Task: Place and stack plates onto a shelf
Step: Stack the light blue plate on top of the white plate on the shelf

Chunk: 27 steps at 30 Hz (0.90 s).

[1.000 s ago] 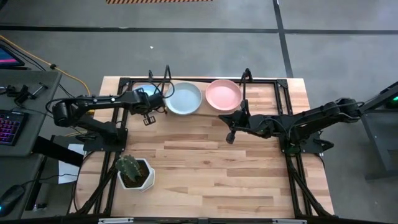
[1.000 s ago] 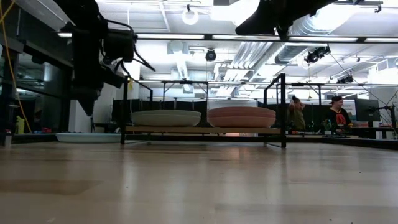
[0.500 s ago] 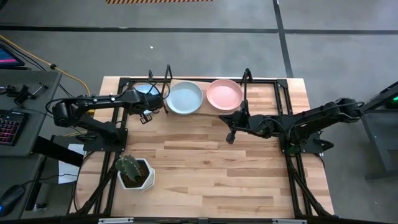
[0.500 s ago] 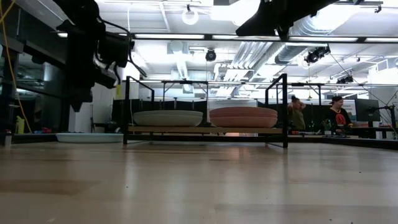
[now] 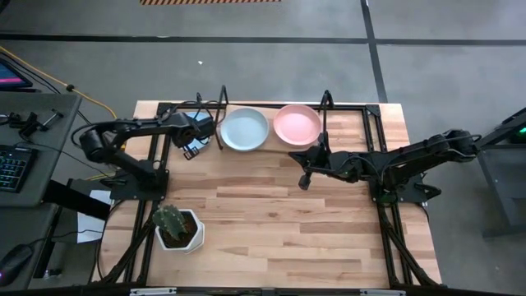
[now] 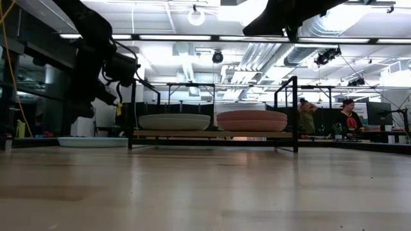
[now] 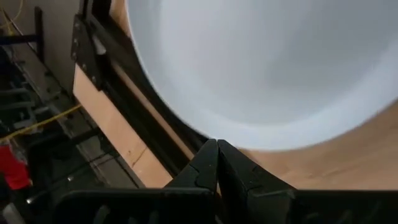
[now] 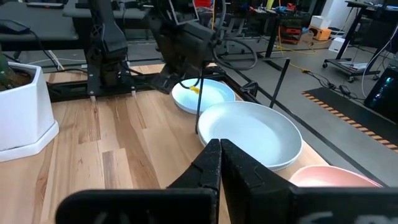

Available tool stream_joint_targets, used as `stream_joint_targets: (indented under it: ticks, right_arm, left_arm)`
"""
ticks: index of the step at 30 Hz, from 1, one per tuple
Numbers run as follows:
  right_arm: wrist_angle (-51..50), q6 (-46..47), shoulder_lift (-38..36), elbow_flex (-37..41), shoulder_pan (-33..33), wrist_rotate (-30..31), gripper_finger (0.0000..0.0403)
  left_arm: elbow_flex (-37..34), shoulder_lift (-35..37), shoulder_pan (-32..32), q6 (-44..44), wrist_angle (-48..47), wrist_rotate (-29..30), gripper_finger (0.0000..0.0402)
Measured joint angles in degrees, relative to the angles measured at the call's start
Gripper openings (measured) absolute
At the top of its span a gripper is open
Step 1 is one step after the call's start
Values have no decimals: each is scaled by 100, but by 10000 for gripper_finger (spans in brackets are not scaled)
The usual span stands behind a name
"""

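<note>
Light blue plate (image 5: 192,125) on table (image 5: 279,222), directly beneath left end effector (image 5: 194,146), fingers pressed together, empty; right end effector (image 5: 303,180) likewise closed, well apart

the shelf (image 5: 271,150) sits at the back of the surface (image 5: 279,222). two plates rest on it side by side: one plate (image 5: 245,130) on the left and another plate (image 5: 296,124) on the right. a third plate (image 5: 194,120) lies on the surface just left of the shelf, under the left pincer (image 5: 191,151). the right pincer (image 5: 303,178) is in front of the shelf's right end. a pot with a cactus (image 5: 176,227) stands near the front left.
</note>
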<state>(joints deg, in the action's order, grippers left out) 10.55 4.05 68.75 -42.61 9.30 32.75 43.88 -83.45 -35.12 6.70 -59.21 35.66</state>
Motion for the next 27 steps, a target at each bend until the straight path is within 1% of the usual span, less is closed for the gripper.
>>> stream_joint_targets:
  ticks: [4,11,15,20,24,27]
  right_arm:
    - [2,1,0,0,0,1,0]
    - [2,1,0,0,-1,1,0]
    - [4,3,0,0,-2,2,0]
    - [4,47,0,0,-1,0,0]
    - [4,108,0,0,-2,-56,0]
    - [2,108,0,0,-2,-149,0]
  left_arm:
    - [9,-230,-45,-421,354,-135,0]
    - [-2,-285,-43,-1234,672,-441,0]
    - [-2,-289,-60,-1973,737,-700,0]
    - [-2,-289,-108,-2877,1078,-707,0]
    - [-2,-289,-287,-3430,1380,-1149,0]
    - [-2,-289,-533,-3281,1540,-1592,0]
